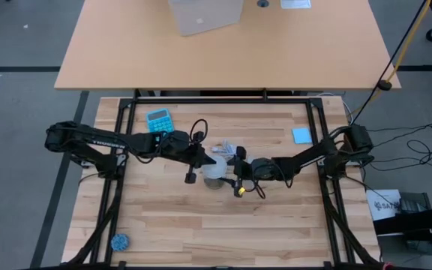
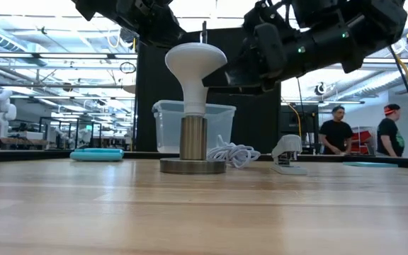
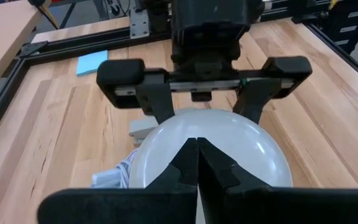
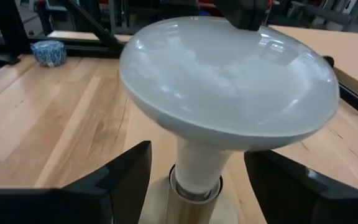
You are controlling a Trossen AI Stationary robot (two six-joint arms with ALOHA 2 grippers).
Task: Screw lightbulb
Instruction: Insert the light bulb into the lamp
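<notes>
The white lightbulb (image 2: 195, 67) stands upright, its narrow base stuck into a silvery socket (image 2: 193, 138) on a round disc (image 2: 193, 166) at mid-table. My right gripper (image 4: 197, 158) is open and comes level from the table's right. Its fingers (image 4: 120, 177) stand on either side of the bulb's neck (image 4: 199, 163), apart from it. My left gripper (image 3: 197, 163) is shut and comes from the left. Its tips hover at the top of the dome (image 3: 210, 140). My left gripper's shut fingertips (image 3: 185, 165) slant down over the top of the bulb's dome (image 3: 253, 146) from the table's left. I cannot tell whether they touch it.
A clear plastic tub (image 2: 168, 124), a white cord (image 2: 231, 153) and a small white stapler-like thing (image 2: 287, 157) lie behind the socket. A teal calculator (image 1: 159, 120), a blue note (image 1: 301, 135) and a blue tape roll (image 1: 119, 241) sit farther off. People stand beyond the table (image 2: 335, 131).
</notes>
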